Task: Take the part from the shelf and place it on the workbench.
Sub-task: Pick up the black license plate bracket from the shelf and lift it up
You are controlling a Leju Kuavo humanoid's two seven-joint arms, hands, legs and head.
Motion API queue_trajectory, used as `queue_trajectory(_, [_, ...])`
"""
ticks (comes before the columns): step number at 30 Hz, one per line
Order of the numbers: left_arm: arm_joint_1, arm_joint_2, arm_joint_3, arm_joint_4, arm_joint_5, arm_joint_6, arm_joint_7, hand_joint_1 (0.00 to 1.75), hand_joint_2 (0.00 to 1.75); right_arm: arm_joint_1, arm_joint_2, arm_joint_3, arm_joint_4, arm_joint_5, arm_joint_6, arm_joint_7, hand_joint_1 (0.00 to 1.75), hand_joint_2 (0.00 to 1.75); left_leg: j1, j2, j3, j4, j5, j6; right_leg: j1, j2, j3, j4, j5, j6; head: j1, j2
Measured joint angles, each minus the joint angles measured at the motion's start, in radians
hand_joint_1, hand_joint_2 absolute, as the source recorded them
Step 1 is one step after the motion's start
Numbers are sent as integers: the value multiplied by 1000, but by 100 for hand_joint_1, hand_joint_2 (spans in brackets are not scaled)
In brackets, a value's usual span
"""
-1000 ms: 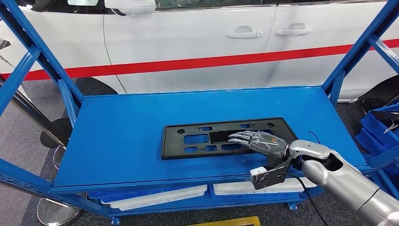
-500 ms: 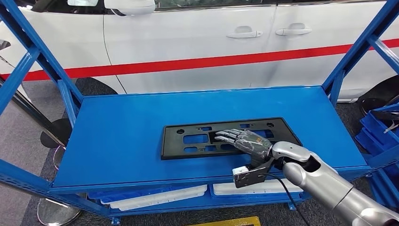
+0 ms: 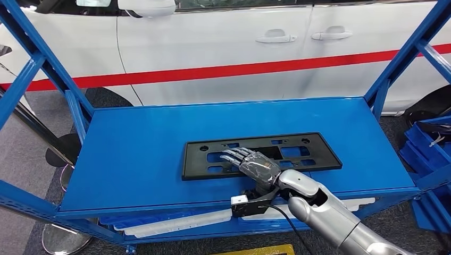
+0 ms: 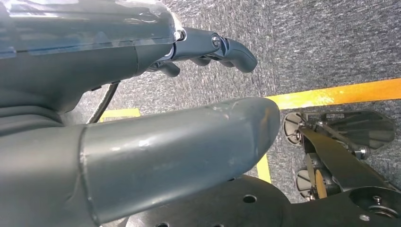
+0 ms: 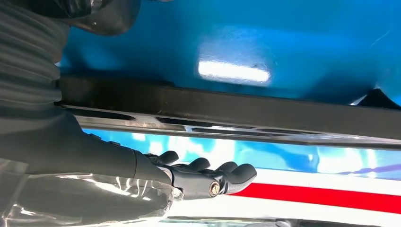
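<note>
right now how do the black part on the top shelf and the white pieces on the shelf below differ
The black part is a flat frame pierced with cutouts; the white pieces look solid. The black part lies in full sight on the blue shelf with the right hand over it; the white pieces sit one level down, half hidden under the top deck, with no hand on them. Both are long, flat and lie level.

I see a matt black plastic part (image 3: 260,154) on the glossy blue painted-metal shelf (image 3: 138,154); my arm (image 3: 330,218) is brushed silver metal.
</note>
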Motion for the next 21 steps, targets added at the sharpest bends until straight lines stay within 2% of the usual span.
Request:
queue_trajectory(2, [0, 0, 1, 0, -2, 0, 0, 0, 0, 7, 12, -19, 9, 15, 0, 0, 142, 175, 0, 0, 0, 0, 0, 0, 0, 0, 0, 0, 0, 0, 0, 0])
queue_trajectory(3, [0, 0, 1, 0, -3, 0, 0, 0, 0, 11, 16, -28, 13, 21, 1, 0, 148, 175, 0, 0, 0, 0, 0, 0, 0, 0, 0, 0, 0, 0, 0, 0])
queue_trajectory(5, [0, 0, 3, 0, -4, -1, 0, 0, 0, 17, 23, -46, 20, 32, 3, 0, 149, 175, 0, 0, 0, 0, 0, 0, 0, 0, 0, 0, 0, 0, 0, 0])
queue_trajectory(9, [0, 0, 7, 0, -6, -2, -1, 0, 0, 29, 34, -80, 31, 60, 12, 0, 137, 175, 0, 0, 0, 0, 0, 0, 0, 0, 0, 0, 0, 0, 0, 0])
queue_trajectory(21, [0, 0, 23, 0, -14, -3, -6, 0, 0, 41, 55, -152, 35, 92, 11, 0, 138, 175, 0, 0, 3, 0, -1, -1, 0, 0, 3, -1, -1, -1, 0, 0])
